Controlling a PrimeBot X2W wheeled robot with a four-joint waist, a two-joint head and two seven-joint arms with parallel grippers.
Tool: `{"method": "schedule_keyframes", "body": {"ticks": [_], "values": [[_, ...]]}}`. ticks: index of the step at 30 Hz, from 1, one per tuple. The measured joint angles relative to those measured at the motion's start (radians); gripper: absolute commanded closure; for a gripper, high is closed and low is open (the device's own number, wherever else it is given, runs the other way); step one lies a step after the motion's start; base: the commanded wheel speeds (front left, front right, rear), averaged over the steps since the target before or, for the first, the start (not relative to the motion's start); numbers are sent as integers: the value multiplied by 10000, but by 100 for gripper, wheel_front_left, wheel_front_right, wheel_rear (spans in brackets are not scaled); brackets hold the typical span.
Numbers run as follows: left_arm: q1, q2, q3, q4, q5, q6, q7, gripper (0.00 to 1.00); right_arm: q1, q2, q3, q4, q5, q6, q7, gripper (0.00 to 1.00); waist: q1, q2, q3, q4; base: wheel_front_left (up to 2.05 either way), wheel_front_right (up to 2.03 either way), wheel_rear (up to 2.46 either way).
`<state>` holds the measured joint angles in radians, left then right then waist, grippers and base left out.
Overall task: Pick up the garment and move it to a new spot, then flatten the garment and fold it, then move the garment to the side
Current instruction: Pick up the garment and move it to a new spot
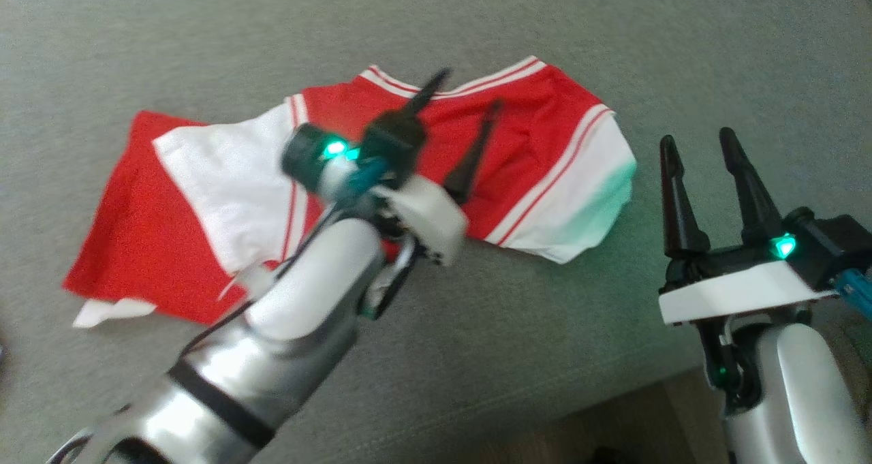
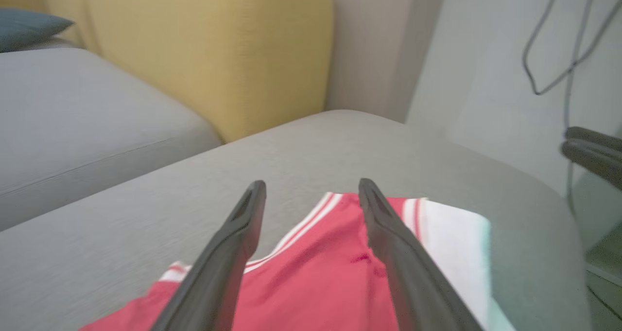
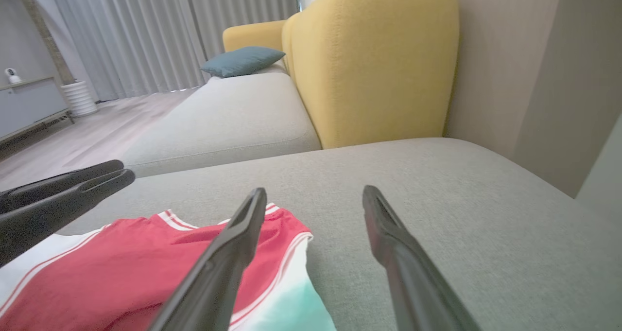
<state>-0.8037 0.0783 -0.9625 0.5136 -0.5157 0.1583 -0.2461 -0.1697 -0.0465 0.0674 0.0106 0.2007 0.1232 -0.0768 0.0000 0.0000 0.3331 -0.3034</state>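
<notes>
The garment (image 1: 204, 198) is red and white with striped trim, lying folded and rumpled on a grey cushion. My left gripper (image 1: 466, 93) hovers over its middle, open, with nothing between the fingers. In the left wrist view the red cloth (image 2: 316, 268) lies below the spread left gripper (image 2: 312, 189). My right gripper (image 1: 698, 144) stands open just right of the garment's white sleeve (image 1: 593, 191), apart from it. In the right wrist view the garment (image 3: 121, 268) lies left of the open right gripper (image 3: 315, 197), with the left gripper's fingers (image 3: 63, 195) at the left edge.
The grey cushion (image 1: 477, 355) ends at a front edge at the lower right, with floor (image 1: 647, 416) beyond. A yellow backrest (image 3: 379, 63) rises behind the cushion, and a second grey seat (image 3: 228, 122) with a teal pillow (image 3: 243, 61) lies further left.
</notes>
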Motion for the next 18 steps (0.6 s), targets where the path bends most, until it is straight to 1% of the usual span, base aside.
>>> {"method": "schedule_keyframes", "body": {"ticks": [3, 6, 9, 12, 18], "values": [[609, 527, 639, -518, 36, 500, -33, 0, 119, -21, -136, -174, -123, 0, 150, 0, 0, 0, -260, 385, 0, 0, 0], [1386, 1068, 1603, -1450, 198, 1024, -35, 0, 406, -52, -211, -322, -178, 0, 339, 0, 0, 0, -500, 799, 0, 0, 0], [2142, 1436, 2546, -2332, 453, 1400, -63, 0, 582, -121, -316, -428, -230, 0, 445, 0, 0, 0, -704, 1210, 0, 0, 0], [2909, 1714, 3377, -2938, 660, 1639, -104, 0, 605, -205, -408, -525, -263, 0, 600, 0, 0, 0, -894, 1591, 0, 0, 0], [4306, 2148, 4767, -3664, 1037, 1747, -105, 0, 662, -272, -466, -598, -347, 0, 775, 0, 0, 0, -1295, 2169, 0, 0, 0]]}}
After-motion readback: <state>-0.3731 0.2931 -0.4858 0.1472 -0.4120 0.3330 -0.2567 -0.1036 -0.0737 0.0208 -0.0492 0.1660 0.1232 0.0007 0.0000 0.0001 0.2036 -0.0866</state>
